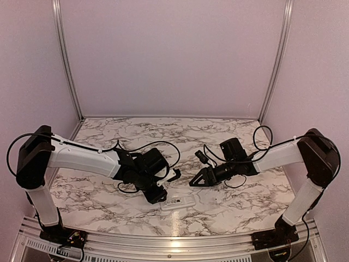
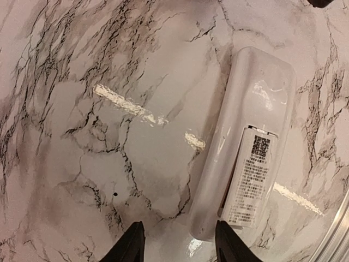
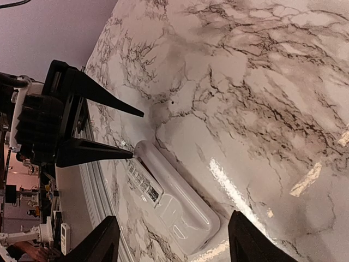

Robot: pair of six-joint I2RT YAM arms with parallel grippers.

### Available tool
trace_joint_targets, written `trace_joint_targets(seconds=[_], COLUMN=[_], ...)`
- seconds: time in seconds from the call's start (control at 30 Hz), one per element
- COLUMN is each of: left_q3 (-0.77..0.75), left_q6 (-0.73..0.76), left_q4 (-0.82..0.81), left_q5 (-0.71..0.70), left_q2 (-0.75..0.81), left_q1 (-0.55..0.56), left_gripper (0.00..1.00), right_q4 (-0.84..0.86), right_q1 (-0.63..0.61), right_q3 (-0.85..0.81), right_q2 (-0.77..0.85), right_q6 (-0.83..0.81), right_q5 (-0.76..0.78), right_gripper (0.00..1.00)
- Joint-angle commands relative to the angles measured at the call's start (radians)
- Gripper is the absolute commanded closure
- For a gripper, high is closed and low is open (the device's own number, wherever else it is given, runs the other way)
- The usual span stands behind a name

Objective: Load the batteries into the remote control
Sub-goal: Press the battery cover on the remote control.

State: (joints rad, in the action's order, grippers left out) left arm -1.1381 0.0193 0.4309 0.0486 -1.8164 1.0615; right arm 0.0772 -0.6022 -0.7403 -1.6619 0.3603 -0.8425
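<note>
Glossy, smooth marble-patterned worktop, mirroring streaks of light. Smooth, shiny white plastic for the remote control; on its back a printed label, flatter in sheen. Matt black plastic on the left pincer. Dull brushed metal rail along the near worktop edge.

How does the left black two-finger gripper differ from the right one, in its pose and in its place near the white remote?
The left black two-finger gripper points almost straight down at the marble table, whereas the right gripper slants across it. The left gripper stands close over one end of the slim white plastic remote control; the right gripper is farther from it. Both are open and hold nothing.
</note>
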Motion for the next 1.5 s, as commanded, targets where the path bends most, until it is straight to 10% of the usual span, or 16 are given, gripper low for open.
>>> trace_joint_targets(seconds=[0.0, 1.47], left_q3=[-0.033, -0.065], left_q6=[0.008, -0.01], left_q4=[0.021, 0.047], left_q5=[0.022, -0.009], left_q2=[-0.022, -0.086], left_q1=[0.011, 0.02], left_gripper=[0.54, 0.52], right_q4=[-0.02, 0.079], right_q1=[-0.009, -0.006], right_q3=[-0.036, 0.011], right_q2=[-0.001, 0.11], right_q6=[-0.021, 0.036], right_q5=[0.018, 0.0], right_gripper=[0.34, 0.36])
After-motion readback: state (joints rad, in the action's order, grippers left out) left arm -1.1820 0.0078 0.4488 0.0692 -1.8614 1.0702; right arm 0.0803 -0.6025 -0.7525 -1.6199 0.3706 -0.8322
